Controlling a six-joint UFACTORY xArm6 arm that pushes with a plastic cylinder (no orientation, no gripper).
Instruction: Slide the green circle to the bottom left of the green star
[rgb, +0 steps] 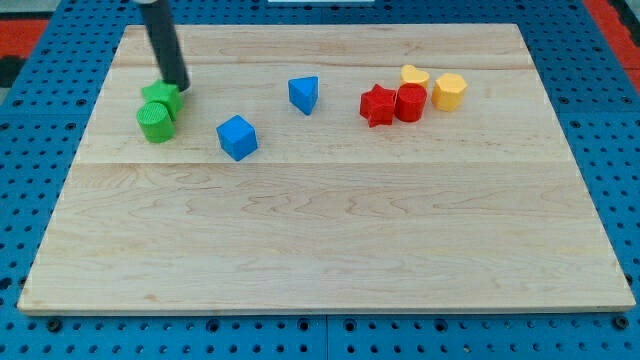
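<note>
Up at the view's top left, a dark rod slanting down onto the wooden surface (320, 240), my tip (180, 86) planted just at the upper right edge of the green star (162, 97). No jaws on this tool, nothing to open or close, nothing held: just a plain rod end pressed beside the star. Green circle (155, 122) sitting right below the star, a shade toward the view's left, the two touching and partly overlapping in this view. So: already tucked against the star's bottom-left side.

Over to the right, a blue cube (237, 137) standing alone, near the green pair but apart from it. Further up and right, a blue triangular block (304, 94), also on its own. Then a tight cluster toward the view's top right: red star (377, 105) touching a red cylinder (410, 102), a yellow heart-like block (415, 75) just behind the cylinder, and a yellow block (449, 91) of faceted shape just to the cylinder's right.

Around the board, a blue perforated base (620, 150), with red showing at both top corners. No brand, label or readable writing anywhere on blocks, board or rod.
</note>
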